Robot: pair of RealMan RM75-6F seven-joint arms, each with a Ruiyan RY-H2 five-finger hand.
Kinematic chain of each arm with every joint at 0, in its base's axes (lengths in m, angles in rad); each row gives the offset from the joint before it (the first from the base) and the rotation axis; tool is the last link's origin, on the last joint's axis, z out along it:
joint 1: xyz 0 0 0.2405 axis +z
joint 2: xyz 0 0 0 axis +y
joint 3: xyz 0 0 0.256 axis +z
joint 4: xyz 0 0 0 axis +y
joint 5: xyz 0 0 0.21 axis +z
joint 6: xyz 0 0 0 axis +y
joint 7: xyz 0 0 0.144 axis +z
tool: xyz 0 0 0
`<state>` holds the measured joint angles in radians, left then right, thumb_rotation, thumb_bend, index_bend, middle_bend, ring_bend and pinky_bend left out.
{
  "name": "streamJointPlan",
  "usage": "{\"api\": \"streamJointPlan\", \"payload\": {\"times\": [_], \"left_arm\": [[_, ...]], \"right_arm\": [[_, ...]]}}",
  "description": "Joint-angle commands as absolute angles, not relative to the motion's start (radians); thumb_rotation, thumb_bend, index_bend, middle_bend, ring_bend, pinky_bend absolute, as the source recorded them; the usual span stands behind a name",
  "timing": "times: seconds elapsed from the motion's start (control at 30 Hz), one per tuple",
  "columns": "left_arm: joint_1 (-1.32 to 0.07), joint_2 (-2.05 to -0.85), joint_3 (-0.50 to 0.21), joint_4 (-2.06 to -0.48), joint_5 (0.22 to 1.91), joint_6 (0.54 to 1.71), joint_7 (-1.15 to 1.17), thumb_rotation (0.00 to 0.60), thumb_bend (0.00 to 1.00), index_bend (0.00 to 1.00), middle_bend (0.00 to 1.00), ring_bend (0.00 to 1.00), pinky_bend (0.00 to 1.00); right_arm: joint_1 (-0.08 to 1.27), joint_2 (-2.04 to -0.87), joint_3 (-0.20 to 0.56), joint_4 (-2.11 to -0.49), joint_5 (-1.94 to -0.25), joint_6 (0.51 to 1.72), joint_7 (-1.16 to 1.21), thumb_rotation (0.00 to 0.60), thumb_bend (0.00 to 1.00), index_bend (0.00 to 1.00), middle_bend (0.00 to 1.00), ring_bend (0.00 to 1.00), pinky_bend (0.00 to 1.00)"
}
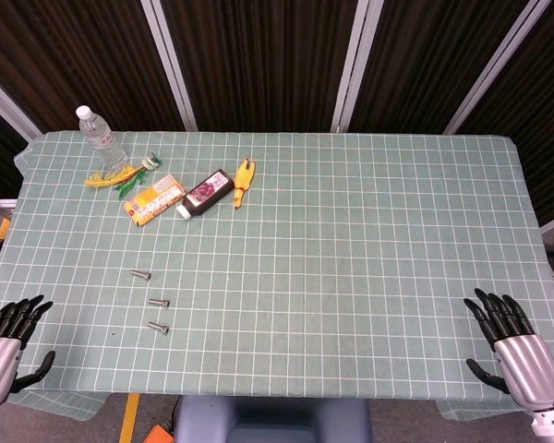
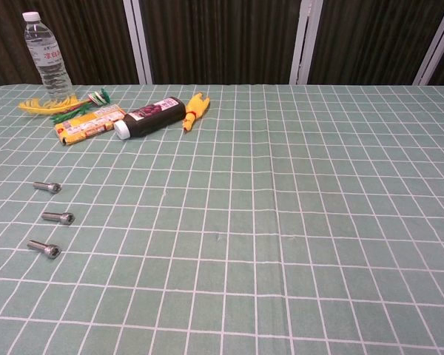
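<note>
- The left hand (image 1: 7,346) hovered above the near left corner of the table (image 1: 369,231), fingers spread apart and holding nothing; only the head view showed it.
- The right hand (image 1: 512,341) hovered above the near right corner, likewise released, dark fingers fanned out above a silver metal back.
- Nearest the left hand lay three small bolts in a loose column: the far bolt (image 1: 140,273), the middle bolt (image 1: 159,302) and the near bolt (image 1: 157,326).
- Each bolt was grey, shiny metal, a short round shaft with a thicker cylindrical head, lying flat on its side and apart from the others.
- The near bolt was closest to the left hand, though well apart from it.
- The table wore a pale green cloth with a white grid, creased faintly along the middle.
- At the far left stood a clear plastic water bottle (image 1: 102,138) with a white cap, upright.
- Beside it lay a yellow packet (image 1: 154,198), flat and rectangular, and a dark bottle (image 1: 205,192) with a white cap, on its side.
- A slim yellow toy (image 1: 244,181) lay just right of the dark bottle.
- A yellow and green tangle (image 1: 120,175) sat at the foot of the water bottle; I cannot tell what it was.
</note>
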<state>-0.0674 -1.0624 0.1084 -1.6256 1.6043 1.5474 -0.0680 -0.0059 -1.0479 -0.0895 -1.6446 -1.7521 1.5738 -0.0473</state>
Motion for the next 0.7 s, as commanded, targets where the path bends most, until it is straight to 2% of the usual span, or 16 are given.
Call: {"api": "streamJointPlan", "payload": {"times": [0.03, 0.1, 0.17, 0.23, 0.27, 0.3, 0.33, 0.4, 0.5, 0.7], "left_arm": [[-0.071, -1.065, 0.114, -1.628, 1.619, 1.534, -0.074, 0.6, 0.41, 0.08, 0.02, 0.0, 0.06], [-0.075, -1.08, 0.111, -1.622, 1.63, 1.528, -0.092, 0.6, 0.41, 0.08, 0.03, 0.0, 0.1], [-0.077, -1.118, 0.09, -1.597, 1.631, 1.543, -0.094, 0.6, 0.41, 0.09, 0.14, 0.09, 0.23], [-0.081, -1.195, 0.054, -1.524, 1.622, 1.561, -0.084, 0.6, 0.41, 0.13, 0.5, 0.43, 0.59], [-0.089, -1.221, 0.053, -1.493, 1.617, 1.541, -0.092, 0.6, 0.41, 0.18, 0.75, 0.69, 0.81], [-0.105, -1.246, 0.057, -1.454, 1.616, 1.504, -0.125, 0.6, 0.41, 0.25, 0.93, 0.88, 0.96], [-0.116, -1.267, 0.055, -1.423, 1.609, 1.477, -0.155, 0.6, 0.41, 0.31, 1.0, 0.97, 1.0], [-0.14, -1.325, 0.048, -1.337, 1.596, 1.427, -0.223, 0.6, 0.41, 0.4, 1.0, 1.0, 1.0], [-0.166, -1.408, 0.041, -1.204, 1.592, 1.384, -0.266, 0.6, 0.41, 0.46, 1.0, 1.0, 1.0], [-0.201, -1.512, 0.046, -1.043, 1.604, 1.336, -0.281, 0.6, 0.41, 0.45, 1.0, 1.0, 1.0]], "right_arm": [[-0.005, -1.048, -0.093, -1.644, -1.76, 1.571, -0.048, 0.6, 0.31, 0.0, 0.0, 0.0, 0.0], [-0.004, -1.046, -0.1, -1.646, -1.772, 1.567, -0.045, 0.6, 0.31, 0.0, 0.0, 0.0, 0.0], [-0.005, -1.045, -0.106, -1.645, -1.784, 1.569, -0.043, 0.6, 0.31, 0.0, 0.0, 0.0, 0.0], [-0.007, -1.045, -0.11, -1.642, -1.795, 1.574, -0.043, 0.6, 0.31, 0.0, 0.0, 0.0, 0.0], [-0.008, -1.044, -0.112, -1.642, -1.799, 1.577, -0.041, 0.6, 0.31, 0.0, 0.0, 0.0, 0.0], [-0.009, -1.043, -0.112, -1.641, -1.803, 1.58, -0.04, 0.6, 0.31, 0.0, 0.0, 0.0, 0.0], [-0.01, -1.043, -0.113, -1.64, -1.804, 1.582, -0.038, 0.6, 0.31, 0.0, 0.0, 0.0, 0.0], [-0.01, -1.044, -0.112, -1.639, -1.807, 1.585, -0.034, 0.6, 0.31, 0.0, 0.0, 0.0, 0.0], [-0.012, -1.045, -0.112, -1.636, -1.809, 1.589, -0.034, 0.6, 0.31, 0.0, 0.0, 0.0, 0.0], [-0.011, -1.05, -0.114, -1.637, -1.812, 1.58, -0.044, 0.6, 0.31, 0.0, 0.0, 0.0, 0.0]]}}
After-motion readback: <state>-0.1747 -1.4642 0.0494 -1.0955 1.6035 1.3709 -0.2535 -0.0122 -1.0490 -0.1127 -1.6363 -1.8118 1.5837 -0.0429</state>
